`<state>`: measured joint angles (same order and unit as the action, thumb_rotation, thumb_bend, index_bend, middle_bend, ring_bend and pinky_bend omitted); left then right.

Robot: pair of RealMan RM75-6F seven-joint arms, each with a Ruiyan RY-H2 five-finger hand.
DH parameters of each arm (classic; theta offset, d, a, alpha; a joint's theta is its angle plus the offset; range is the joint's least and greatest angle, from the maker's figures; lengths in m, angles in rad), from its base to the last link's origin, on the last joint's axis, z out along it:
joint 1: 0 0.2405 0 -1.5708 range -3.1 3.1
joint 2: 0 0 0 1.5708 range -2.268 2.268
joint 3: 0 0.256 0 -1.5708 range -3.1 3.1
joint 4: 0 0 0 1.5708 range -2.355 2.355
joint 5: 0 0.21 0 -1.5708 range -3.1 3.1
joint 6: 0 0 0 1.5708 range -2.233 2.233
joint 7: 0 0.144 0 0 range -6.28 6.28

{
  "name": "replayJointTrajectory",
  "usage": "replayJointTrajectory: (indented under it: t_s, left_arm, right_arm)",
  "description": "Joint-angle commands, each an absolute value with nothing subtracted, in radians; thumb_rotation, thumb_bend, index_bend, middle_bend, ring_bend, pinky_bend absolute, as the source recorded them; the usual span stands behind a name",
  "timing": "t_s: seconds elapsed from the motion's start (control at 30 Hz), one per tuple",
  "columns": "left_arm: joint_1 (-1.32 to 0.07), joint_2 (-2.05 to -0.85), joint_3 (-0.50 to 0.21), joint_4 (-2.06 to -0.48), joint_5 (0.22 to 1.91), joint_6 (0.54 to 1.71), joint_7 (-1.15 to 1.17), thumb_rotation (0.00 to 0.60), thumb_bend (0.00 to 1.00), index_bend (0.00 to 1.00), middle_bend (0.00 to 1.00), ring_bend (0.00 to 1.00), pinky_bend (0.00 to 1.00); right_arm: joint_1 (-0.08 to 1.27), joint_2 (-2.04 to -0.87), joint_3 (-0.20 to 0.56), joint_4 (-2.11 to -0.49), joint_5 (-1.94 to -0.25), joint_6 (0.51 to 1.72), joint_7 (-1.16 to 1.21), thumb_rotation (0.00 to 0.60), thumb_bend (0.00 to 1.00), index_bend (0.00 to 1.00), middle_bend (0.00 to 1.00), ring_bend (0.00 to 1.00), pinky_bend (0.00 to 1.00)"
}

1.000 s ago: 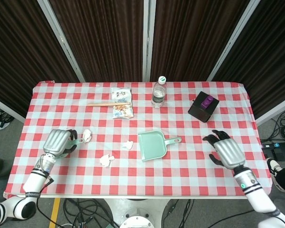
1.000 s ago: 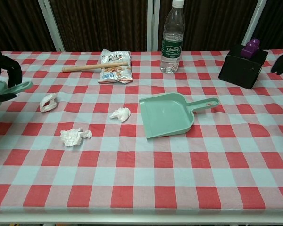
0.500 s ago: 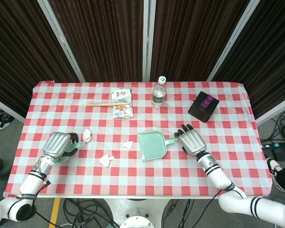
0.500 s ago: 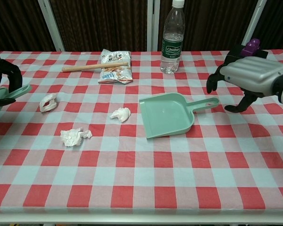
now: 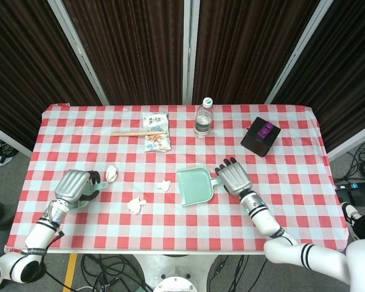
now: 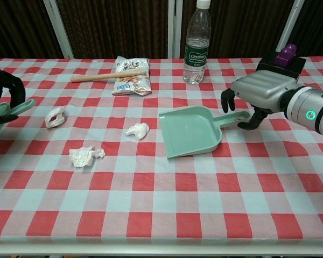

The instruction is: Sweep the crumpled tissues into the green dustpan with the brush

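Our right hand (image 6: 258,94) arches, fingers apart, over the dustpan (image 6: 191,130) handle; we have yet to close around it. Our left hand (image 5: 74,185) clasps the brush (image 5: 91,188).

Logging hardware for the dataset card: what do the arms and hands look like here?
Both hands, left hand and right hand, have silver-grey metallic backs and black fingers. The wrists are white with grey rings. A small green light shows on the right wrist. The forearms are white with black bands near the joints. A loose black cable is visible by the left forearm; no sleeves are visible.
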<state>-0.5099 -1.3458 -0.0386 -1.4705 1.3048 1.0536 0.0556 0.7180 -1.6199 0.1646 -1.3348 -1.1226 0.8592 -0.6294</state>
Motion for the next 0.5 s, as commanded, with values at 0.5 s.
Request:
replayJointTrajectory:
  t_s: [0.5]
  left_arm:
    - [-0.504,-1.355,-0.040,-1.455,1.316,1.036,0.047,0.600,0.43,0.54,0.52,0.66,0.90]
  right_arm:
    - [0.754,-1.650,0.150,-1.308,-1.076,0.854,-0.620,0.600,0.26,0.44,0.42,0.23,0.23]
